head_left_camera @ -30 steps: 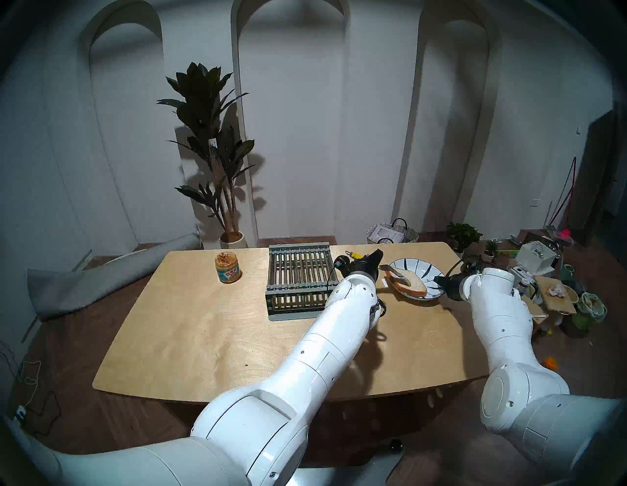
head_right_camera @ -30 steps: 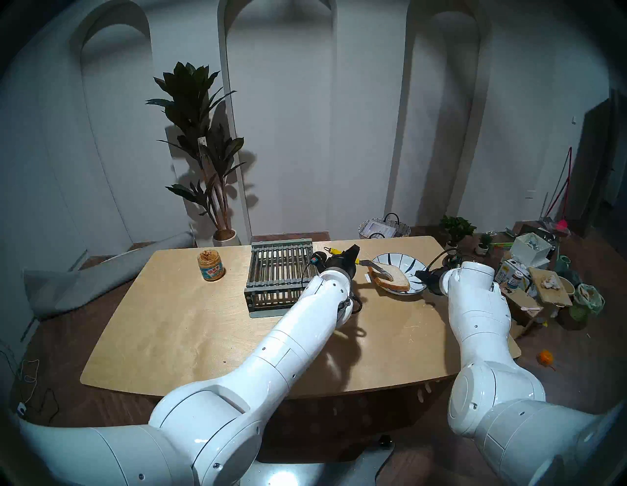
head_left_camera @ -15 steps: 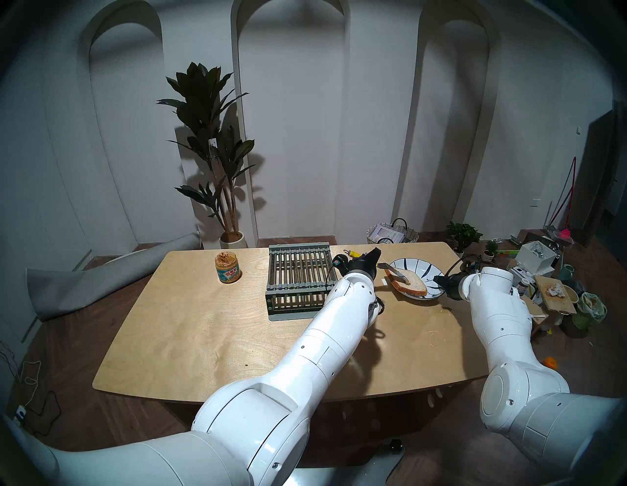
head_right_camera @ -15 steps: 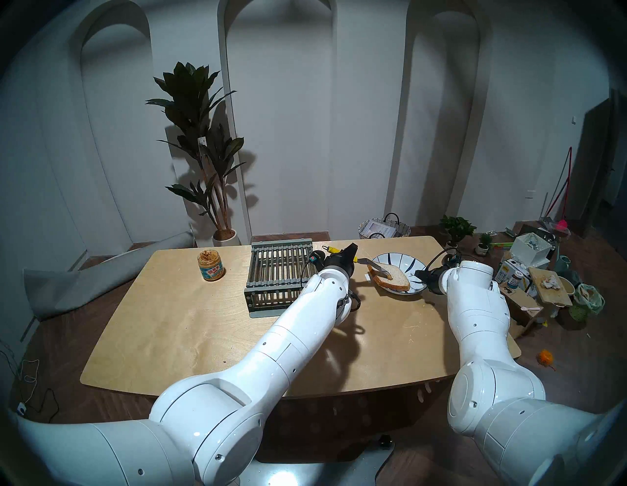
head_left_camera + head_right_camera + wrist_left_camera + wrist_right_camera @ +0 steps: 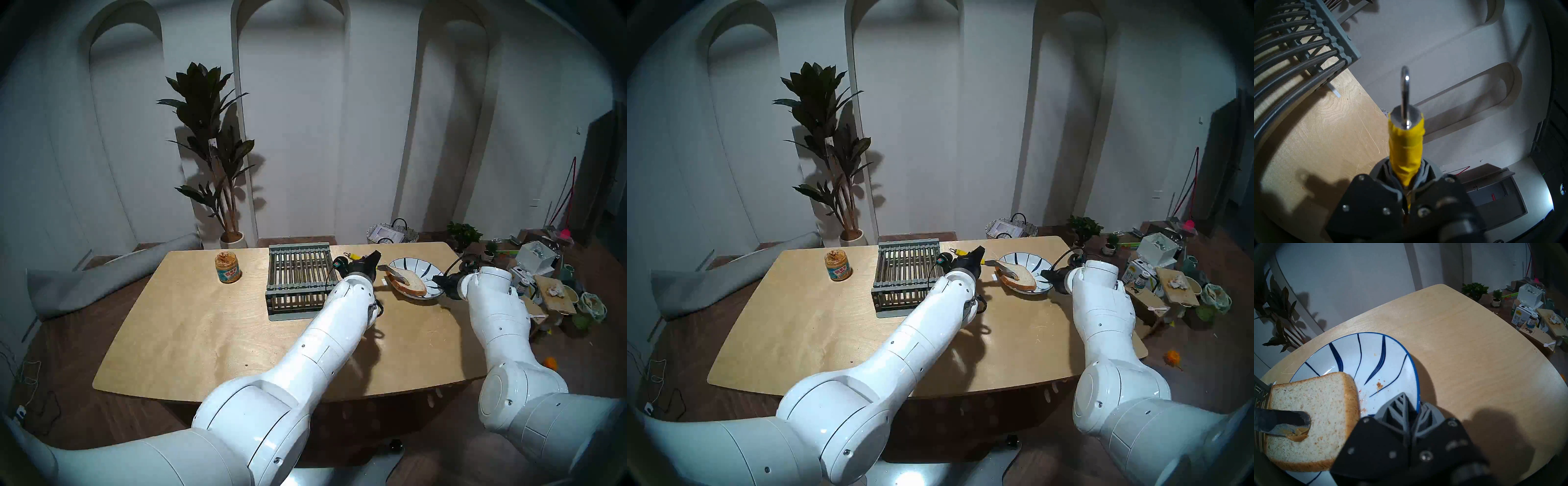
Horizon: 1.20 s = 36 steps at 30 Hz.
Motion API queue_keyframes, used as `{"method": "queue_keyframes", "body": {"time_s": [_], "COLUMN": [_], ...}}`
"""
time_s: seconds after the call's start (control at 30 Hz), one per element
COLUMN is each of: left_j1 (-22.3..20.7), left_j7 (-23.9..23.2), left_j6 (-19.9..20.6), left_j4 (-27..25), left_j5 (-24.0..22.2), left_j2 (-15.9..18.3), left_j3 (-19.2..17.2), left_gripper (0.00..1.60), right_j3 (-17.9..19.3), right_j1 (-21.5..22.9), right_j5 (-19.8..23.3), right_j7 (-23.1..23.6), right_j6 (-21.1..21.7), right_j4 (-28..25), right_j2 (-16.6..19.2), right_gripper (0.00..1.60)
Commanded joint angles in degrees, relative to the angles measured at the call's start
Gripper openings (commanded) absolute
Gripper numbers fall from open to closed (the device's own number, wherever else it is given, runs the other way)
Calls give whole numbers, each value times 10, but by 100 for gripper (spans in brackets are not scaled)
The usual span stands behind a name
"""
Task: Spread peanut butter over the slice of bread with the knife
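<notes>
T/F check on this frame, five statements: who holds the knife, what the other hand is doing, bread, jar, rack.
1. The left hand grips the knife by its yellow handle. True.
2. The right hand is shut on the slice of bread. False: it is shut on the rim of the plate.
3. A dab of peanut butter sits on the bread under the blade tip. True.
4. The jar has its lid on. False: it is open.
5. The bread lies on the grey rack. False: it lies on the plate.
</notes>
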Motion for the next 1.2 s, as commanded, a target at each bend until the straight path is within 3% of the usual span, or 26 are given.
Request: {"method": "queue_keyframes", "body": {"time_s": [0.0,0.83,1.17], "left_j1": [-23,-2,23], "left_j7": [-14,-53,-30], "left_j6": [-3,18,18], "left_j4": [8,6,-63], "left_j5": [5,-18,2], "left_j2": [-4,27,41], "left_j3": [5,-19,0], "left_gripper": [0,0,0], "right_j3": [-1,-5,-7], "right_j1": [3,5,7], "right_j5": [3,4,5], "right_j7": [6,3,-2], "right_j6": [2,-4,-6], "right_j4": [-7,-4,1], "right_j2": [-5,-8,-9], "right_gripper": [0,0,0]}}
